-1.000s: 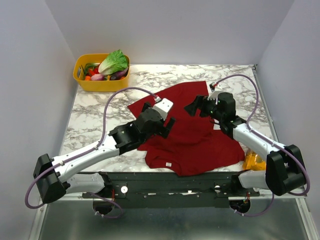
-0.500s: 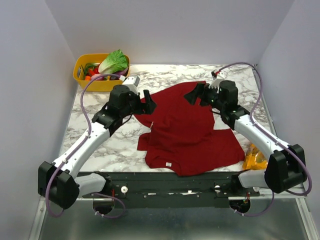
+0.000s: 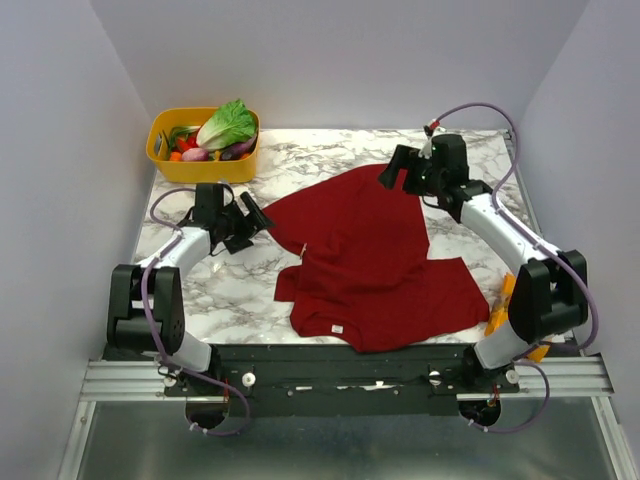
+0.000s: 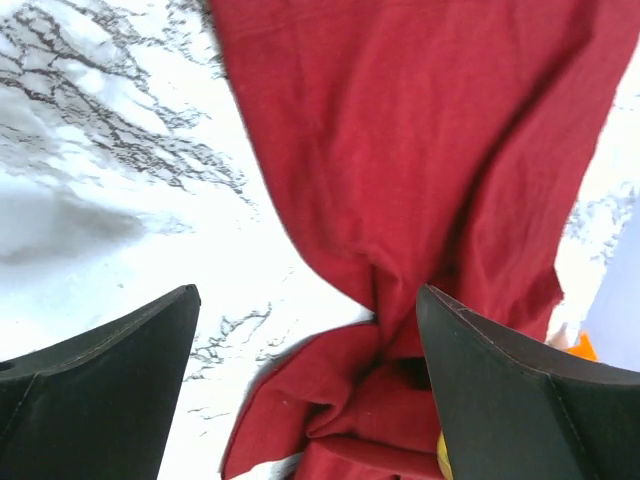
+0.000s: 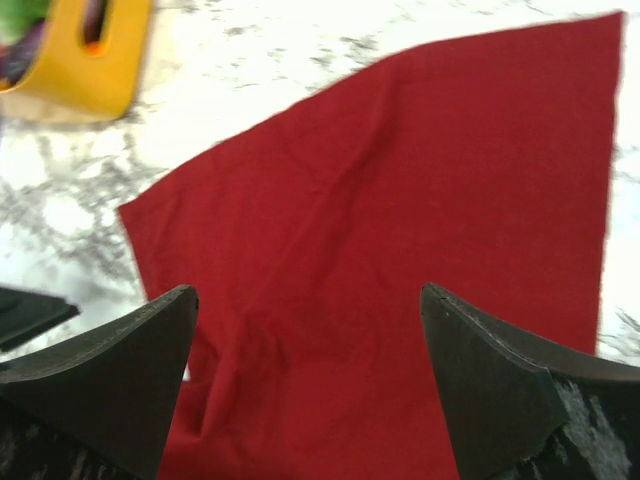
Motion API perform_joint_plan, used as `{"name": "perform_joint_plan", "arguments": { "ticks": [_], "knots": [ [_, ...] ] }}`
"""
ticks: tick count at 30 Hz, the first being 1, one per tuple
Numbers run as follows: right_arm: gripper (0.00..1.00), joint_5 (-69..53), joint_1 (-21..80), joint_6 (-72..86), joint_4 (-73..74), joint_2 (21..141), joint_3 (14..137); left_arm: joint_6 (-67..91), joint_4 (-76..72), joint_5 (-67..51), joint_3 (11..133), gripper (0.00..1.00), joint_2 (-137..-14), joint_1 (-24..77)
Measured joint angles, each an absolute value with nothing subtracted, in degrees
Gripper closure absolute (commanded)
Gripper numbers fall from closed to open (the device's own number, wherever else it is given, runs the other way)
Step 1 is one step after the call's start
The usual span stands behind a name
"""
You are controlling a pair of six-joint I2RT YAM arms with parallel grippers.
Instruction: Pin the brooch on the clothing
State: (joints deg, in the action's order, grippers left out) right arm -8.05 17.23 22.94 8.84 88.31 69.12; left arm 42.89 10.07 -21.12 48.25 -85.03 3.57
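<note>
The clothing (image 3: 365,255), a dark red T-shirt with a small white neck label (image 3: 338,328), lies spread across the marble table (image 3: 200,290). My left gripper (image 3: 260,222) hovers open over bare marble just left of the shirt's left edge, and its view shows folded red fabric (image 4: 420,180) ahead of the left gripper (image 4: 305,292). My right gripper (image 3: 386,176) is open above the shirt's far corner, with flat red cloth (image 5: 400,200) below the right gripper (image 5: 310,290). The brooch does not clearly show; a yellow sliver (image 4: 441,455) peeks beside one left finger, too little to identify.
A yellow basket (image 3: 168,165) of vegetables stands at the table's far left corner, and its wall (image 5: 85,70) shows in the right wrist view. An orange-yellow snack bag (image 3: 503,312) lies by the right arm's base. Grey walls enclose the table on three sides.
My left arm has swung back off the shirt to the left, ending over bare marble. My right gripper has drifted toward the far edge. The shirt lies uncovered.
</note>
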Motion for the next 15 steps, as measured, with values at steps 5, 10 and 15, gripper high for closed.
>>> {"name": "perform_joint_plan", "arguments": {
  "ticks": [5, 10, 15],
  "knots": [
    [0.00, -8.32, 10.70, 25.12, 12.43, 95.11, 71.94, 42.39, 11.07, -18.94, 51.07, 0.18, -88.99, 3.60],
    [0.00, -8.75, 5.45, 27.35, 15.75, 101.41, 75.26, 41.63, 10.66, -17.82, 54.94, 0.21, -95.72, 3.60],
    [0.00, -8.36, 4.82, 28.05, 20.40, 109.43, 83.42, 41.43, 10.37, -17.19, 59.18, 0.22, -101.62, 3.60]
  ]
}}
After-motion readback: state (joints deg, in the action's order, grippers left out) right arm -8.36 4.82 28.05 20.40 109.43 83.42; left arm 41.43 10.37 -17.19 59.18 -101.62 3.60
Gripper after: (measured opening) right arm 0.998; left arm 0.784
